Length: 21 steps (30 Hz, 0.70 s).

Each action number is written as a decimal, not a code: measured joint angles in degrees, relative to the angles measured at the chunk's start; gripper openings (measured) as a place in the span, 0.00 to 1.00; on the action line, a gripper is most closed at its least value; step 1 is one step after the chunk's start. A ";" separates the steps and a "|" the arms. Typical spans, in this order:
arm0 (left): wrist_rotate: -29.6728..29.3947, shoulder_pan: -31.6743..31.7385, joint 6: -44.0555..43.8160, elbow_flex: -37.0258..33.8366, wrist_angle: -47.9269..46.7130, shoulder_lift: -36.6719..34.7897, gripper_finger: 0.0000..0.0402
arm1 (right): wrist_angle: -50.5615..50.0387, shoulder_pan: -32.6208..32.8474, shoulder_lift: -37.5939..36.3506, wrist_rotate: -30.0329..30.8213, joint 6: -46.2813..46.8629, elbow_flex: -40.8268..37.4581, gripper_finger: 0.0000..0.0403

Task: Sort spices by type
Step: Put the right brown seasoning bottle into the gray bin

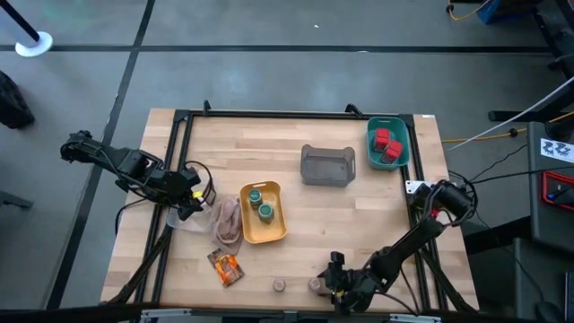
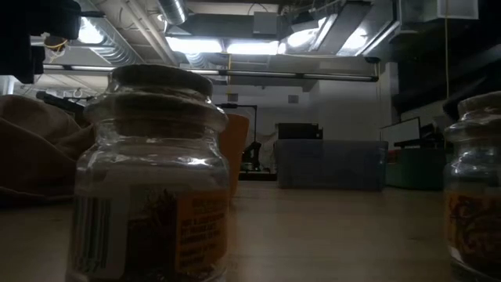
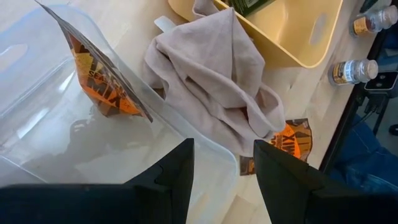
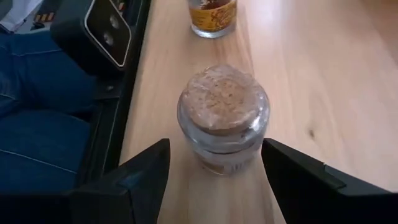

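**Desk:** What are the right fingers doing?

**Photographer:** The right gripper (image 4: 214,177) hangs at the table's near edge, jaws spread wide with nothing between them. A cork-topped jar (image 4: 224,118) stands upright just ahead of them. Its twin, the second small jar (image 4: 212,15), stands further along the same edge.

**Desk:** How will the jar handle?

**Photographer:** I'd judge it rigid, smooth glass, breakable and a little slick. Take it across the round body below the cork. Its long axis runs straight up.

**Desk:** And the left side?

**Photographer:** The left gripper (image 3: 224,180) is parted too, holding nothing, over a clear tray (image 3: 43,81). An orange-brown sachet (image 3: 102,78) leans tilted inside that tray. It looks light and floppy. A second sachet (image 3: 289,143) lies flat on the table, beside the beige cloth (image 3: 211,81). Green-lidded jars (image 1: 260,203) sit in the yellow tray (image 1: 269,235), red blocks (image 1: 387,145) in the teal tray (image 1: 402,163).
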 joint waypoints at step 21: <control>-0.36 0.00 0.02 0.00 0.00 0.00 0.37 | 9.09 -5.01 4.70 3.86 -9.93 -0.04 0.51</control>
